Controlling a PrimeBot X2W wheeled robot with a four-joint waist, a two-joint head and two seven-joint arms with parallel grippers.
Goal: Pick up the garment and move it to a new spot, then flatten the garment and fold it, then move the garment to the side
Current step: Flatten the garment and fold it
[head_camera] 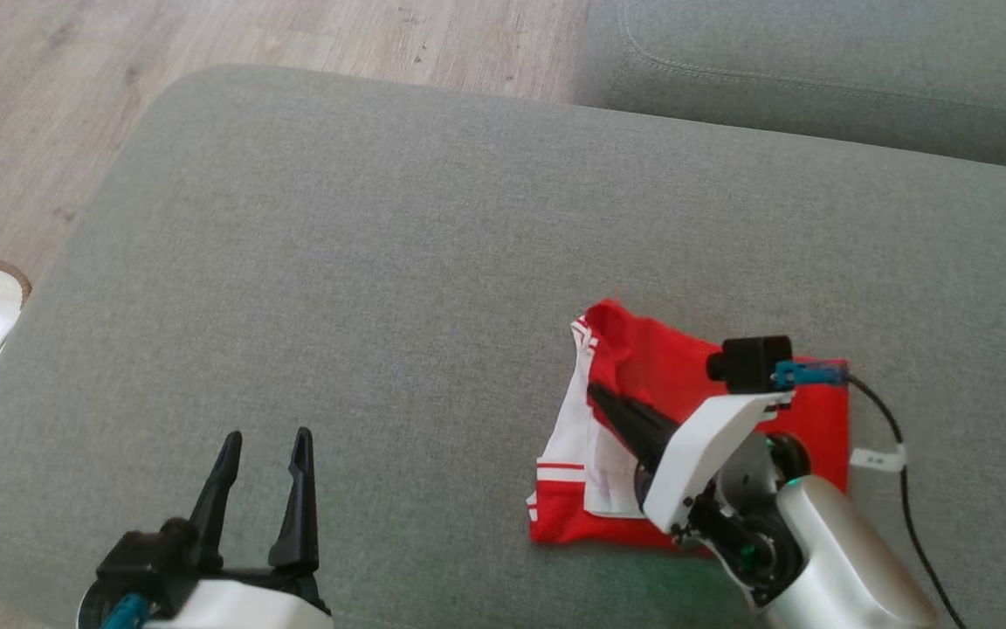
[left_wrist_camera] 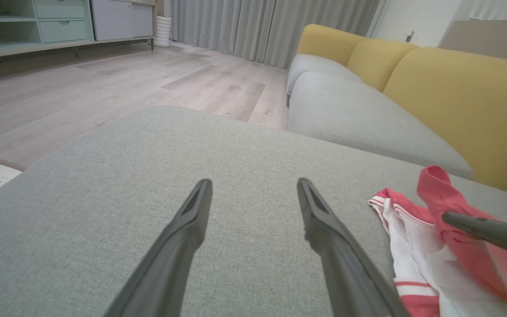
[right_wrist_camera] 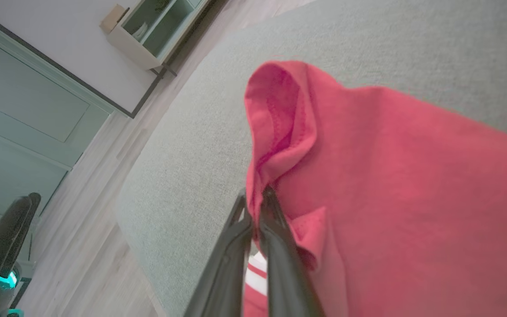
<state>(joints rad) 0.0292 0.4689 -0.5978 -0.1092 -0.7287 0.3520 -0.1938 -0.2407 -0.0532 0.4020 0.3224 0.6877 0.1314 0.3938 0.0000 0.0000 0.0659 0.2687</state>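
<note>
Right now the garment (head_camera: 660, 367), red with white panels and red stripes, lies on the grey cushion (head_camera: 381, 262) at about 4 o'clock in the head view. Its red layer is turned over the white part. At the garment's 10 o'clock corner a fold of red cloth stands up off the cushion. The right gripper (head_camera: 595, 393) reaches across the garment from 4 o'clock. Its two fingers are pressed together on that raised fold, and in the right wrist view the cloth (right_wrist_camera: 390, 176) sits pinched between the tips of the gripper (right_wrist_camera: 253, 196). The left gripper (head_camera: 267, 437) is at the garment's 9 o'clock, well apart from it, with its fingers spread over bare cushion. Beyond the cushion, at 12 o'clock, are a grey sofa seat (head_camera: 817, 70) and wooden floor (head_camera: 206, 35).
</note>
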